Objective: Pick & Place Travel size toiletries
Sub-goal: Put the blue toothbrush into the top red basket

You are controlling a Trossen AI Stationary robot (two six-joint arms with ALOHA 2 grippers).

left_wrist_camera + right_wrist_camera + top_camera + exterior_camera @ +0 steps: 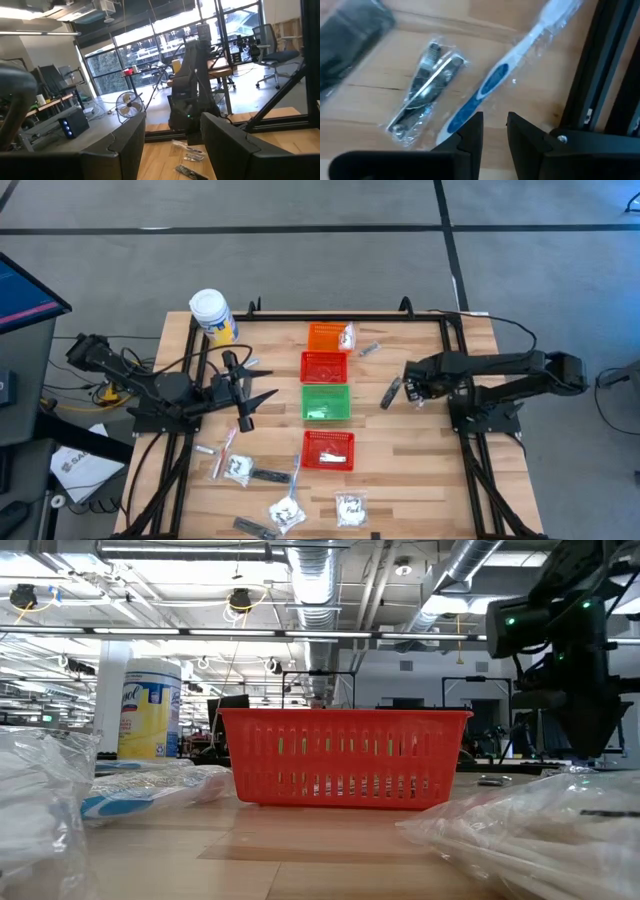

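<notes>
The travel size toiletries lie scattered on the wooden table [420, 480]. A blue-and-white toothbrush [490, 87] in clear wrap and a silvery clipper in a clear sachet [422, 90] lie flat just under my right gripper [495, 131]. This gripper points down over them with a narrow gap and nothing between its fingers. A dark strip [390, 392] lies to its left. More sachets [286, 512] and strips lie near the front edge. My left gripper [255, 402] hangs open above the table's left half, clear of everything.
Four mesh baskets stand in a row down the middle: orange [326, 336], red [324, 366], green [326, 402], red [328, 449]. A white jar with a yellow label [212, 316] stands at the far left. A black frame rail [600, 75] runs close beside my right gripper.
</notes>
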